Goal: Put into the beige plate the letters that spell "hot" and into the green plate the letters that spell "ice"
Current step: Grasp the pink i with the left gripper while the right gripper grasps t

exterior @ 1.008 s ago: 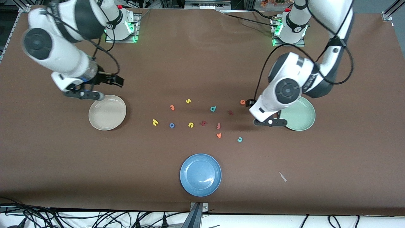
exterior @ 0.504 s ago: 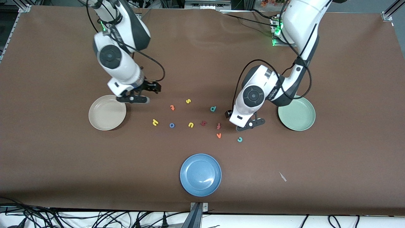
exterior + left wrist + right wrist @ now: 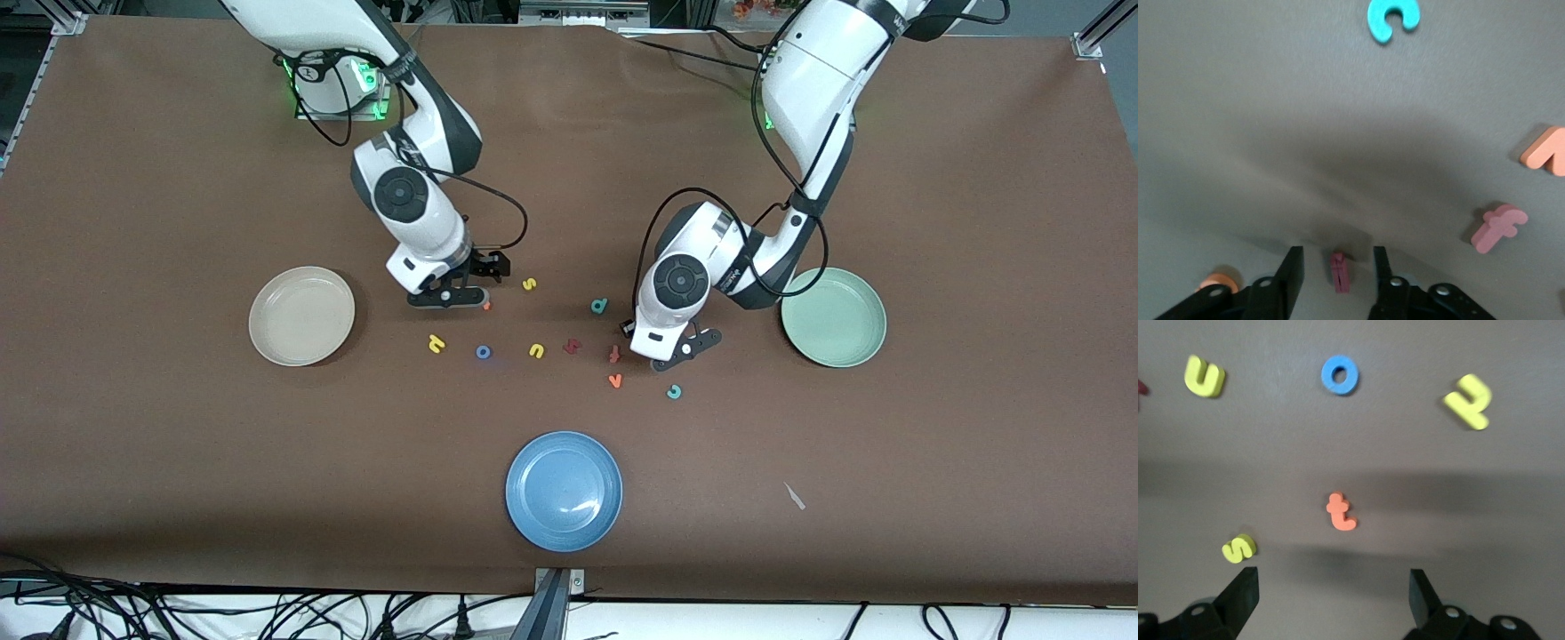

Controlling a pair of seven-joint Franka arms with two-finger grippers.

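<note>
The dark red "i" [image 3: 1339,271] lies flat on the table between the fingers of my left gripper [image 3: 1335,267], which stand narrowed round it with a gap on each side, so it is open. The orange "e" [image 3: 1218,282] lies beside one finger and the teal "c" [image 3: 1392,19] a little way off. My right gripper [image 3: 1331,590] hangs wide open just short of the orange "t" [image 3: 1340,511]. The blue "o" [image 3: 1339,375] and the yellow "h" [image 3: 1468,402] lie past the "t". The beige plate [image 3: 301,316] and the green plate [image 3: 834,317] hold nothing.
Other letters lie among them: yellow "s" [image 3: 529,284], yellow "u" [image 3: 536,350], teal "d" [image 3: 599,306], an angular dark red letter [image 3: 572,346], a pink "f" [image 3: 613,354] and an orange "v" [image 3: 614,380]. A blue plate [image 3: 564,490] sits nearest the front camera.
The left arm has swung from beside the green plate to the "i". The right arm has swung from beside the beige plate to the "t".
</note>
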